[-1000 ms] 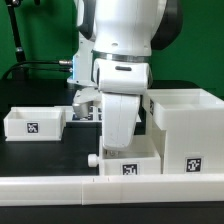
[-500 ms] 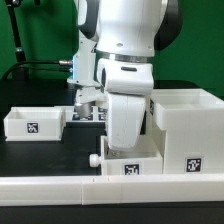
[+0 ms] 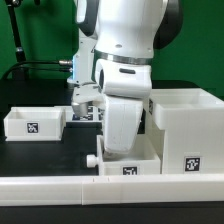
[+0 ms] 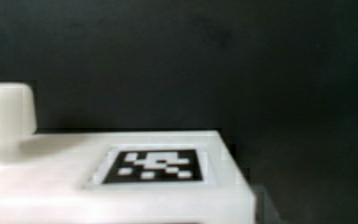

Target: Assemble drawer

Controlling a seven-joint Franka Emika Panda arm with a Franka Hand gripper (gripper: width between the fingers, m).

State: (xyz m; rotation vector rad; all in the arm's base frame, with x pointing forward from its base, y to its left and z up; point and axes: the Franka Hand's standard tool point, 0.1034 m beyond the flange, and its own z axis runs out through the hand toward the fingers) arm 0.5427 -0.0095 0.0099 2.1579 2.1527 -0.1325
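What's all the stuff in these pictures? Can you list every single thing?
left tray: one, white with a black-and-white tag, at the exterior view's left.
knobbed tray: one, white, tagged, in the near middle under the arm; its knob points to the exterior view's left.
housing: one, white, a big open box with a tag, at the exterior view's right.
tagged white part: one, close up in the wrist view; which tray it is, I cannot tell.
rail: one, white, long and low, along the front.
table: one, black.
backdrop: green, behind everything.
robot arm: one, white, in the middle, reaching down; its gripper is down at the knobbed tray.
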